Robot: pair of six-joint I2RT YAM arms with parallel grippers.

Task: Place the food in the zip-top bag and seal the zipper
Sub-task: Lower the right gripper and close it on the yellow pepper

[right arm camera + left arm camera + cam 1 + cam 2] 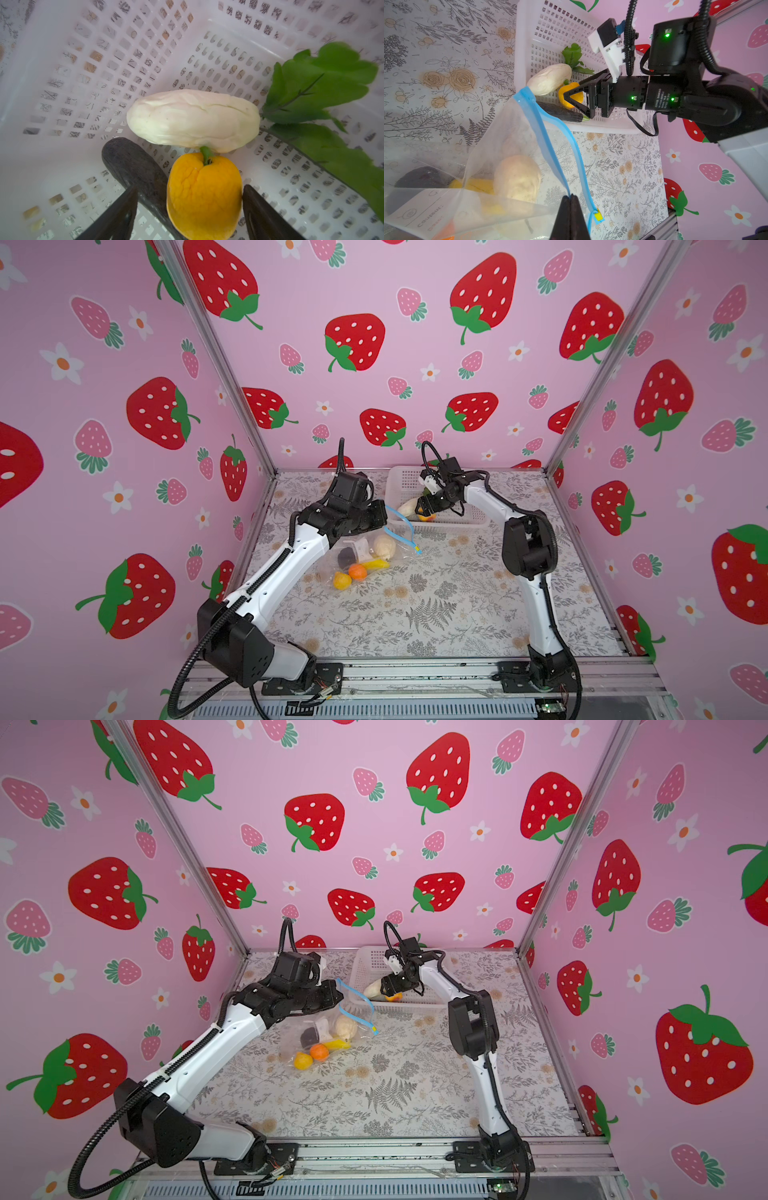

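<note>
Zip-top bag (365,548), w/ some food, lies just in front of basket (455,523), mouth edge lifted twd it. Table right of bag is open. L gripper (571,197) is pressed together, pinching zipper (550,135). R gripper (190,188) is inside basket, spread wide astride yellow pepper (204,207).

Both top views look down from above the front edge of the worktop (415,614). The left wrist view faces the basket (550,25) across the bag (500,133); the right wrist view looks closely into it.

bag (500,133): clear, crinkled, mouth open
zipper (545,141): blue strip, unsealed, yellow end
food (357,571): several pieces inside bag, three in basket (469,519)
</note>
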